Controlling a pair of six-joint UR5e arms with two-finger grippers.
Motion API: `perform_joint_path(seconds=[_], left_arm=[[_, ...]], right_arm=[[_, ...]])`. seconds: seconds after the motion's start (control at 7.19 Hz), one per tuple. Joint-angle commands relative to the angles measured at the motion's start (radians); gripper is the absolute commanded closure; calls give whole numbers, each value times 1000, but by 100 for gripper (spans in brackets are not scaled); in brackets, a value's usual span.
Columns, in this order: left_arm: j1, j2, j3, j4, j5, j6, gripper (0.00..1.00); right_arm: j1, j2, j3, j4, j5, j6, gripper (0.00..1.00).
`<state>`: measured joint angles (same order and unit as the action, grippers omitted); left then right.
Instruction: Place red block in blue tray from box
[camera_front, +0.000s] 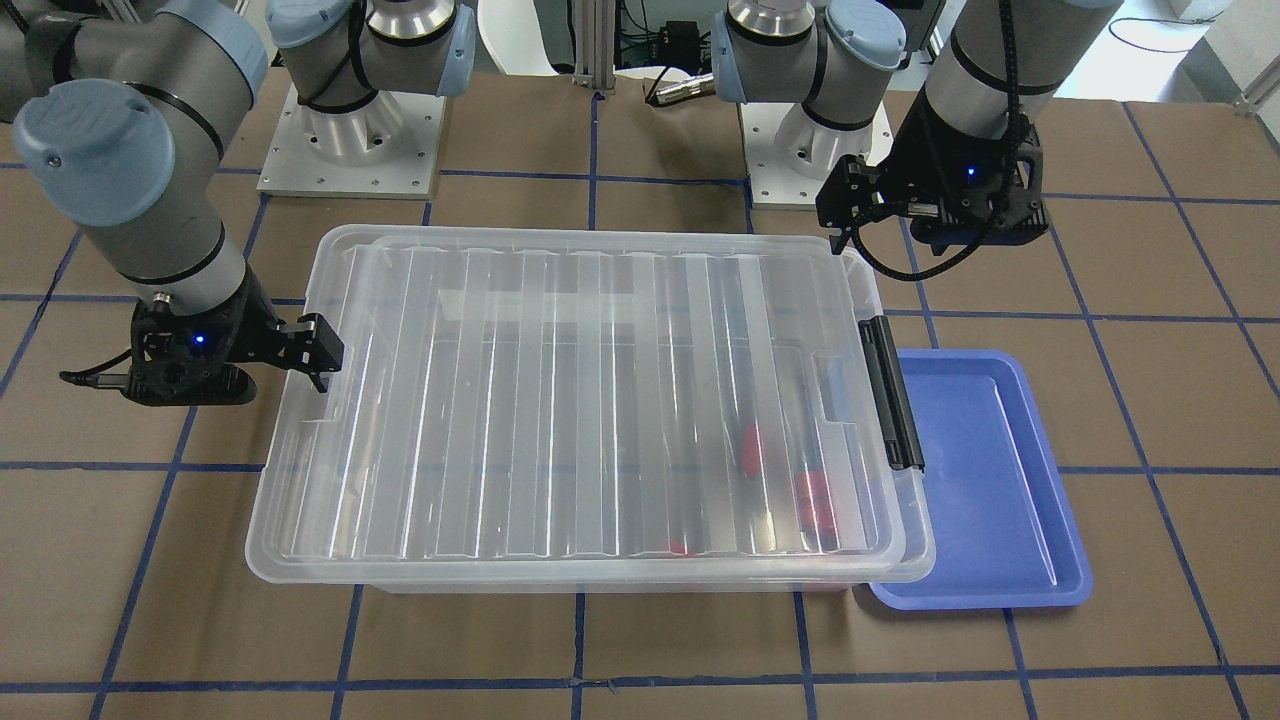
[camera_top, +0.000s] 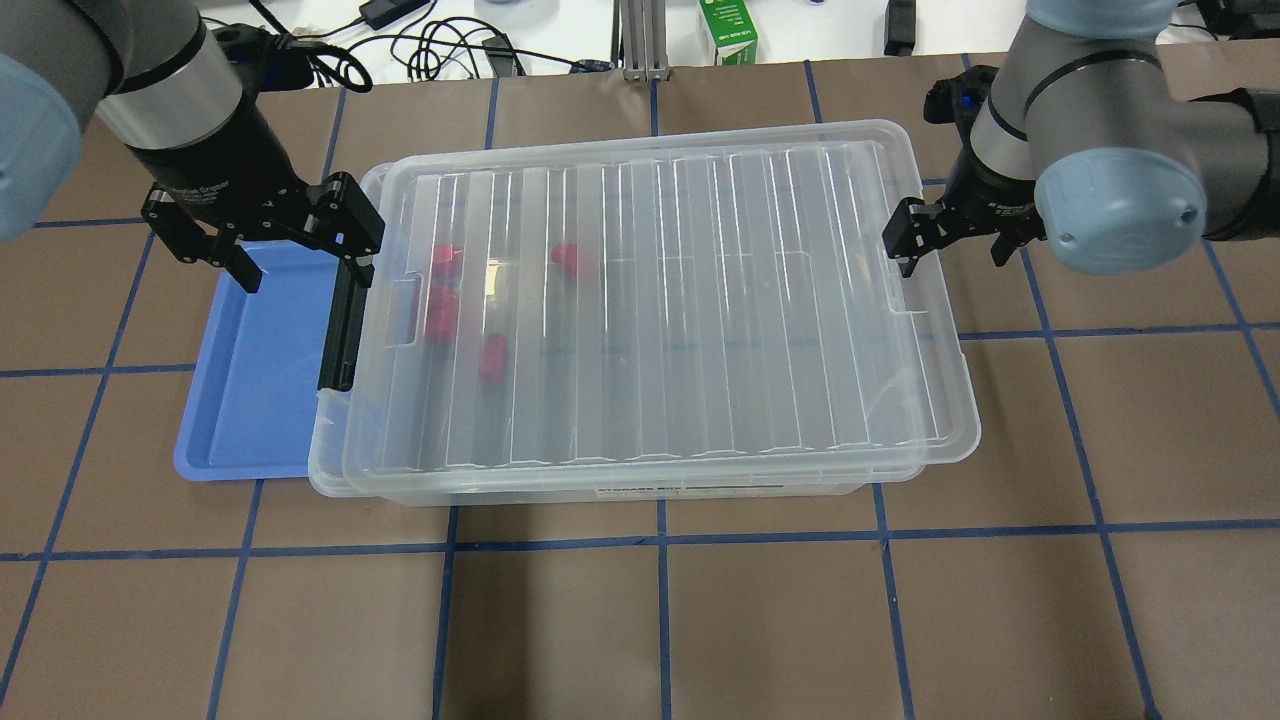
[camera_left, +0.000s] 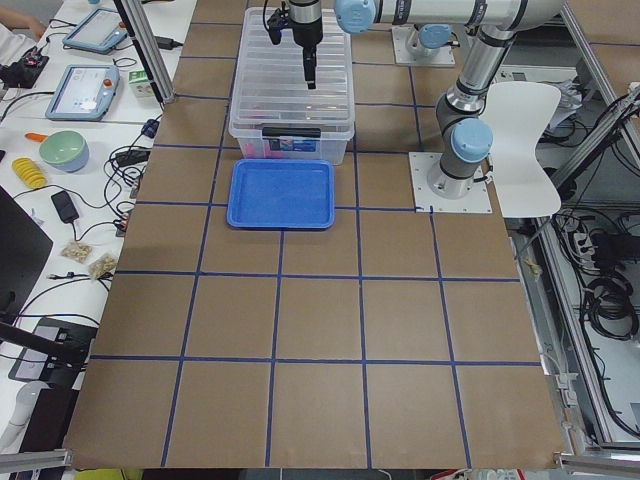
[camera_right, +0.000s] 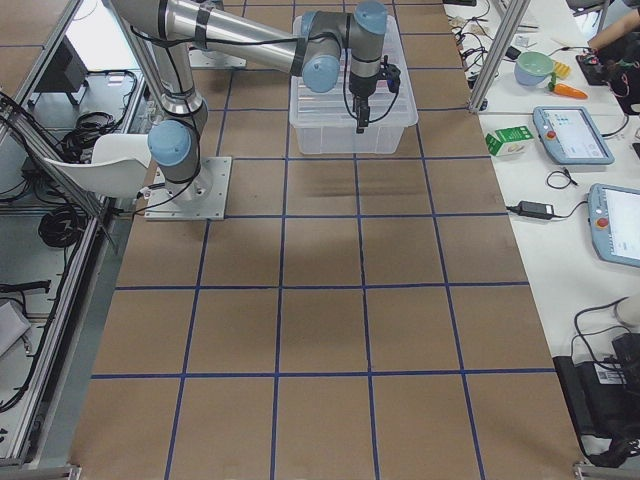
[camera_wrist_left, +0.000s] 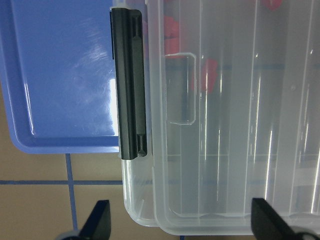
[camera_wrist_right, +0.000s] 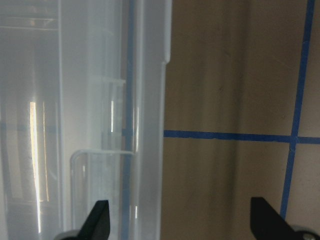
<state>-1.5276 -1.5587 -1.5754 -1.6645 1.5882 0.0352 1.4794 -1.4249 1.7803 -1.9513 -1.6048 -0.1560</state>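
Observation:
The box (camera_top: 700, 300) is a clear bin with its ribbed lid on and a black latch bar (camera_top: 340, 325) on its left short side. Several red blocks (camera_top: 441, 315) lie inside and show through the lid. The blue tray (camera_top: 255, 380) lies empty against the latch side. My left gripper (camera_top: 300, 258) is open and empty above the tray's far end and the box's corner. The left wrist view shows the latch (camera_wrist_left: 129, 85), the tray (camera_wrist_left: 60, 75) and a red block (camera_wrist_left: 208, 75). My right gripper (camera_top: 950, 243) is open and empty over the box's opposite rim (camera_wrist_right: 145, 100).
The brown table has a blue tape grid (camera_top: 660, 535). A green carton (camera_top: 732, 28) and cables (camera_top: 440, 50) lie beyond the far edge. The two arm bases (camera_front: 350, 130) stand behind the box in the front-facing view.

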Motion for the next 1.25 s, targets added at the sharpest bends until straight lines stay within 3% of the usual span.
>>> perform_joint_path(seconds=[0.0, 1.11], left_arm=[[0, 0, 0, 0, -1, -11, 0], [0, 0, 0, 2, -2, -11, 0]], right_arm=[[-2, 12, 4, -24, -1, -2, 0], [-197, 8, -12, -21, 9, -194, 0]])
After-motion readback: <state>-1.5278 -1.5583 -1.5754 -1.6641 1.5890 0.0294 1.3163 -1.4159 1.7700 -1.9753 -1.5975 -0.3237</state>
